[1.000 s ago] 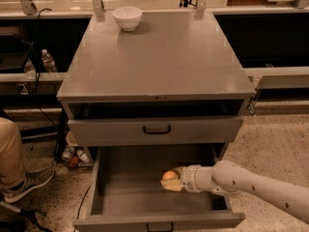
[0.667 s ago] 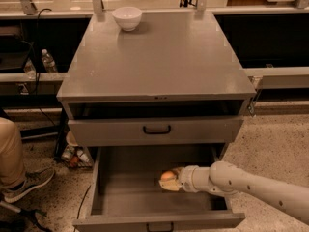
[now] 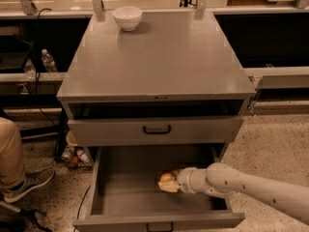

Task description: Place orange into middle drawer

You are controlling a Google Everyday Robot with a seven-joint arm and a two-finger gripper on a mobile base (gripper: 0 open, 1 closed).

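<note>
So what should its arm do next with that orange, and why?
Probably open the jaws and let go. The gripper sits inside the open middle drawer, low over its floor, holding the orange, so a release should leave the fruit in there.

White bowl (image 3: 127, 17): sitting upright at the back left of the cabinet top, nothing touching it.
Cabinet top (image 3: 164, 62): flat grey sheet, bare apart from that bowl.
Dark slot (image 3: 154, 110): open gap right under the top, no handle.
Upper drawer front (image 3: 193, 129): closed, black loop handle (image 3: 157, 129) at its centre.
Water bottle (image 3: 48, 61): standing on the dark shelf to the left.
Person's leg (image 3: 9, 151): tan trousers at the left edge, sneaker (image 3: 26, 183) on the speckled floor (image 3: 275, 139).
My gripper (image 3: 166, 183): low, below that closed drawer front.
</note>
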